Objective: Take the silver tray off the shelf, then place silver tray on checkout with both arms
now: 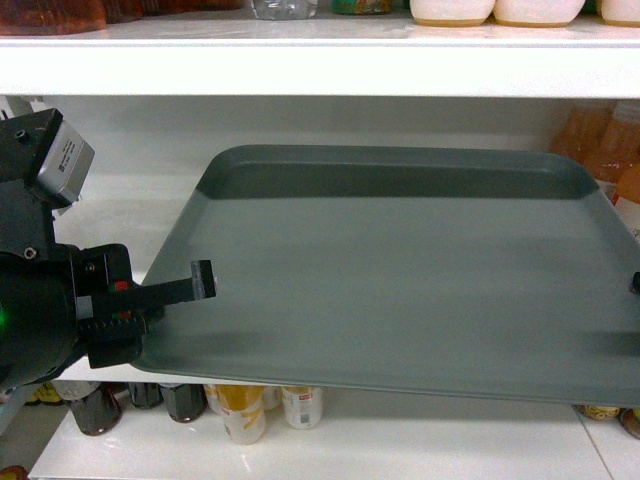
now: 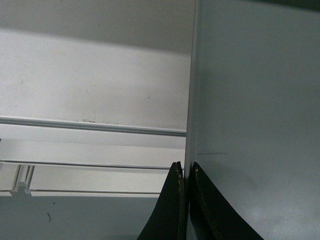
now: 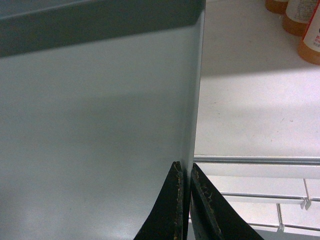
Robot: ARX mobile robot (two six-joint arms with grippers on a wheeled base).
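The silver tray point(image 1: 400, 280) is a large grey-green rectangle with a low rim, held in front of the white shelf point(image 1: 300, 70), its near edge past the shelf front. My left gripper point(image 1: 195, 285) is shut on the tray's left rim. In the left wrist view the gripper point(image 2: 186, 167) has both fingers pinching the tray point(image 2: 255, 100) edge. My right gripper point(image 1: 634, 283) barely shows at the tray's right rim. The right wrist view has this gripper point(image 3: 185, 167) shut on the tray point(image 3: 95, 125) edge. The checkout is out of view.
Orange bottles point(image 1: 600, 140) stand on the shelf board right of the tray, seen too as bottles point(image 3: 310, 30) in the right wrist view. Several small bottles point(image 1: 240, 410) sit on the lower board under the tray. Jars and white bowls point(image 1: 450, 10) line the top board.
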